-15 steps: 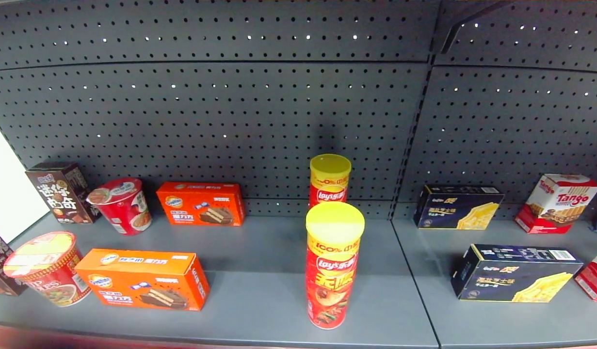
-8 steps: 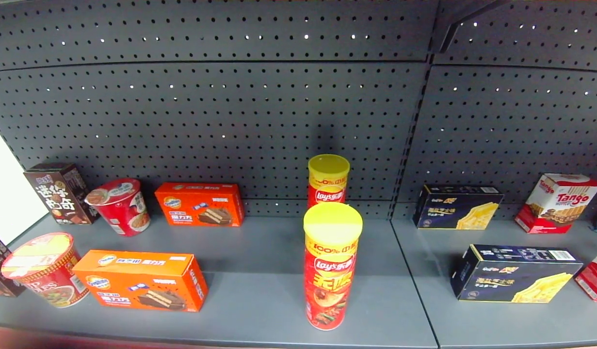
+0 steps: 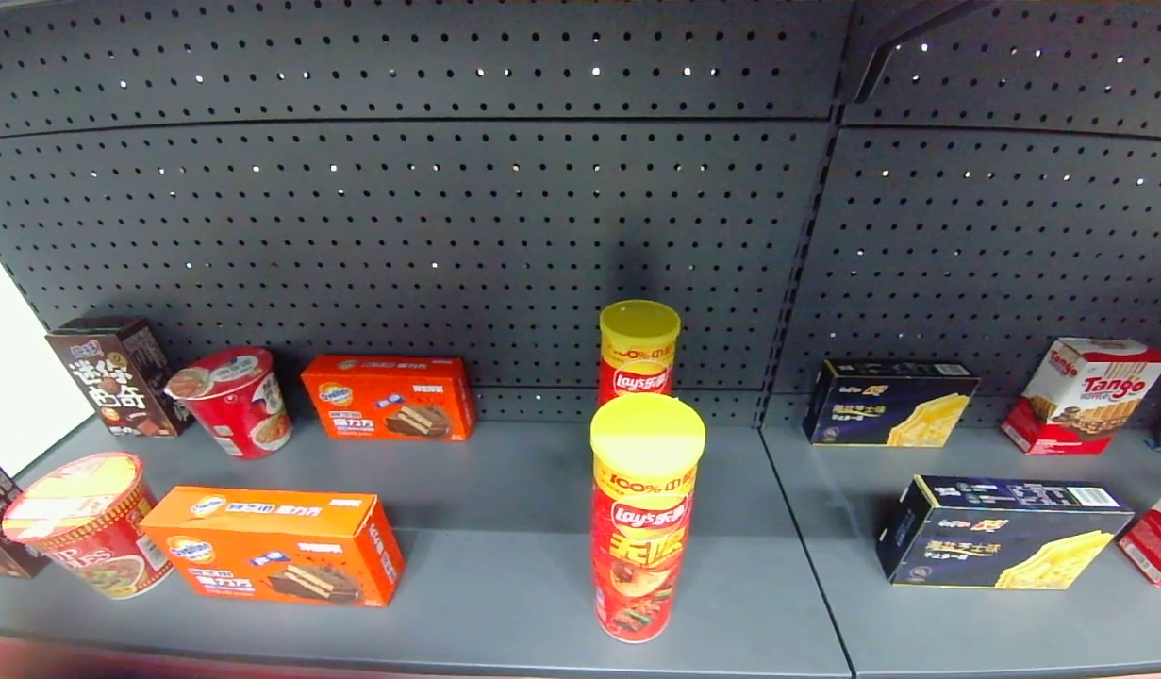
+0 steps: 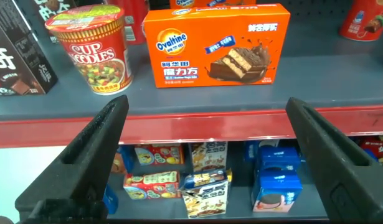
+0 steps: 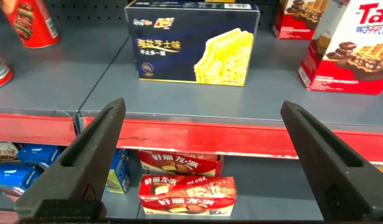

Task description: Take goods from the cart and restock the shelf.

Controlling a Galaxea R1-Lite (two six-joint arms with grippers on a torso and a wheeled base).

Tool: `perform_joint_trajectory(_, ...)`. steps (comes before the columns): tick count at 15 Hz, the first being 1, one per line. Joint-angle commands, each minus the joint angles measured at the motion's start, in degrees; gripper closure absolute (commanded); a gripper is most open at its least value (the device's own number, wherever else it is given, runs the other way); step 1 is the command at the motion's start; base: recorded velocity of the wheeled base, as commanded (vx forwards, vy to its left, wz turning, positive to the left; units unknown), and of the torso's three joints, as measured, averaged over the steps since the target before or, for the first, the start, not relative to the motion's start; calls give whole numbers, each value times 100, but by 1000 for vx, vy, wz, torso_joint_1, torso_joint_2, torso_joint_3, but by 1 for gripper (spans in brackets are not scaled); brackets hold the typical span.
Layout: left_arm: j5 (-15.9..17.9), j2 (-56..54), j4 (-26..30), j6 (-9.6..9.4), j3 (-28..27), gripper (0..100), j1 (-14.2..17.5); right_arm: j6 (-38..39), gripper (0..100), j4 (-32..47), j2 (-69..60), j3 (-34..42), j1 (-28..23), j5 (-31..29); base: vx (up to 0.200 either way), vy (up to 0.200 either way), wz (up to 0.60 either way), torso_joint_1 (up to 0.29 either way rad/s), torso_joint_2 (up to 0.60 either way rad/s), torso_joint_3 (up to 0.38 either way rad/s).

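Left claw (image 4: 203, 155) is wide open and holds nothing. It sits in front of the red front lip (image 4: 197, 115) of the shelf (image 3: 505, 566), level with the front orange box (image 4: 217, 45) and the front noodle cup (image 4: 94, 46). Right claw (image 5: 203, 158) is also spread wide and empty, facing the same red lip in front of the front dark blue box (image 5: 192, 43).

Goods all stand on the grey shelf, against a perforated back panel (image 3: 448, 217).
- Left end: brown box (image 3: 116, 372) at the back, rear noodle cup (image 3: 231, 401) just beside it, rear orange box (image 3: 389, 396) next along. The front noodle cup and front orange box sit close together near the shelf edge.
- Middle: two chip cans with yellow lids, both upright. Front chip can (image 3: 644, 528) is near the edge; rear chip can (image 3: 638, 351) is right behind it by the back panel.
- Right section: rear dark blue box (image 3: 889, 402) at the back, front dark blue box nearer the edge, red-and-white wafer box (image 3: 1082, 396) far right at the back.

Below the lip, a lower shelf (image 4: 241, 211) carries small packs, blue and mixed colours. On the right side it holds flat red boxes (image 5: 186, 186).
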State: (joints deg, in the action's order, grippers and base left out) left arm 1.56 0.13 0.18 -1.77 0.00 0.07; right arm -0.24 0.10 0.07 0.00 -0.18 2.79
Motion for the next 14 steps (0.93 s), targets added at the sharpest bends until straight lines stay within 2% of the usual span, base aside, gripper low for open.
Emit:
perform_joint_trajectory(1, 2, 4, -1, 1, 0, 0, 1, -2, 0, -1, 1, 0, 1, 2, 0, 0, 0, 0, 0, 0)
perform_joint_trajectory(14, 2, 4, -1, -8, 0, 0, 1, -2, 0, -1, 1, 0, 1, 2, 0, 0, 0, 0, 0, 0)
